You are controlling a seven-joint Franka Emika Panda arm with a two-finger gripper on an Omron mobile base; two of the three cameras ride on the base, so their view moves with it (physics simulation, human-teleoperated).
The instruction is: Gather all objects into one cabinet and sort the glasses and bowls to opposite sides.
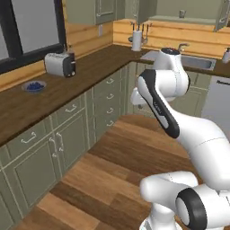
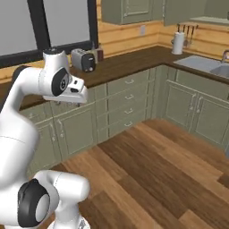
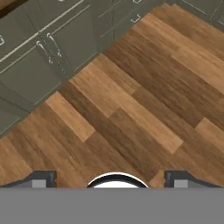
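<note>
My gripper (image 3: 109,180) hangs over the wooden floor, pointing down, its two dark fingertips (image 3: 41,179) wide apart with nothing between them. In the left base view an olive-grey wall cabinet (image 1: 197,20) stands open above the sink, and a small grey mug (image 1: 182,14) sits on its shelf. A wide shallow dark bowl (image 1: 34,86) rests on the wooden counter left of the toaster. The arm is folded in front of the base, well away from both counter runs. No red cup is in view.
A silver toaster (image 1: 60,64) stands on the left counter, and a white utensil canister (image 1: 136,40) stands in the corner. The sink (image 1: 191,62) is set into the far counter. Base cabinets (image 3: 39,48) line the floor's edge. A pale dishwasher front (image 1: 218,105) is at the right.
</note>
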